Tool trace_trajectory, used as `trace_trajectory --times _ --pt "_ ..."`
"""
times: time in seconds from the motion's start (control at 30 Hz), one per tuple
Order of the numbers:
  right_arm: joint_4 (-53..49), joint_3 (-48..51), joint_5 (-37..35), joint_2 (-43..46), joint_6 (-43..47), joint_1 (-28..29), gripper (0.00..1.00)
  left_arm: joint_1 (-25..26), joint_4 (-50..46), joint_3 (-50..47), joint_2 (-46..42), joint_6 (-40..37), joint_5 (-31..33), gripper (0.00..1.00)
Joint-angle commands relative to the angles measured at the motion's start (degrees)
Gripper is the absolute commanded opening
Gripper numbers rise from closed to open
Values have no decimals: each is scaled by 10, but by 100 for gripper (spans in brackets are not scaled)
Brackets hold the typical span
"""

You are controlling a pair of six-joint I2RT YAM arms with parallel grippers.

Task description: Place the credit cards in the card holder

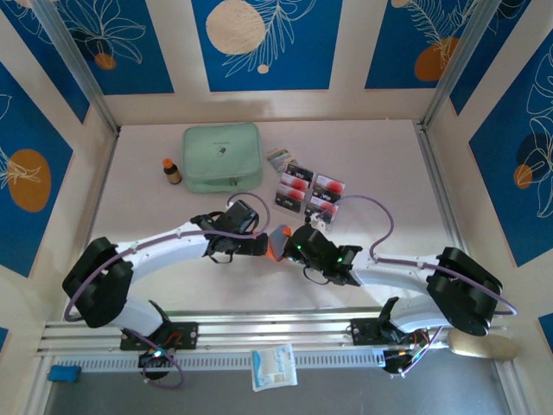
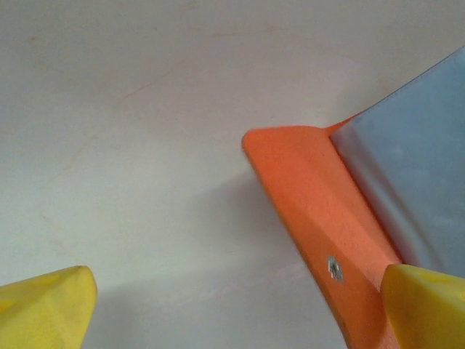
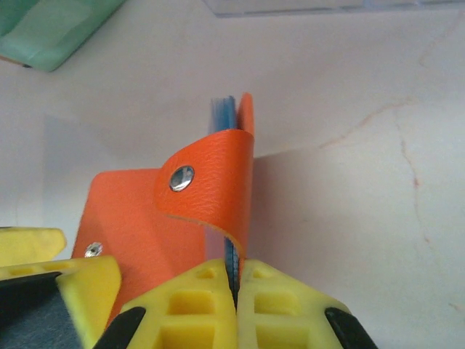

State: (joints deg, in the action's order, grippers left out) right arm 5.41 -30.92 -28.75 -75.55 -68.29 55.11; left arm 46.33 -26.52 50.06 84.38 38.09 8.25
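Orange card holder [image 1: 276, 243] stands open — four credit cards [image 1: 309, 192] beyond.

My left arm [image 1: 164, 246] and right arm [image 1: 389, 272] are white shells with black joints, a thin purple cable [image 1: 380, 212] looping back from behind each set of fingers. The right fingers [image 3: 196, 305] are bright yellow plastic with square moulded pockets, black wedges [image 3: 343, 329] just behind them

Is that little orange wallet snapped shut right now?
No: the card holder is spread open, and its snap tab hangs unfastened while the right gripper pinches one edge of it.
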Motion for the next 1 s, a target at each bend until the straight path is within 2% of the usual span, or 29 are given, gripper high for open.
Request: trace_trajectory --times 0.0,0.33,0.47,0.5,0.6,0.63,0.7,0.9,0.97 --pt "35 21 -36 -16 -59 3 0 16 -26 2 21 -33 35 100" --pt "52 50 -108 -56 -170 51 0 47 -43 21 76 -73 87 100" --pt "52 49 -105 -64 -183 61 0 47 -50 21 89 -80 110 100" --pt "51 48 -101 -63 -179 61 5 47 -53 22 91 -82 117 100" --pt "38 53 -94 -43 -170 60 30 47 -64 32 98 -93 138 100" --pt "30 54 -93 -31 -168 60 35 47 -67 37 100 -96 144 100" --pt "10 60 -95 -7 -168 59 40 47 -73 45 104 -102 151 100" --pt "-70 67 -97 78 -136 43 42 47 -82 62 108 -112 161 100" --pt "-91 68 -90 104 -114 30 46 46 -84 64 105 -114 161 100"
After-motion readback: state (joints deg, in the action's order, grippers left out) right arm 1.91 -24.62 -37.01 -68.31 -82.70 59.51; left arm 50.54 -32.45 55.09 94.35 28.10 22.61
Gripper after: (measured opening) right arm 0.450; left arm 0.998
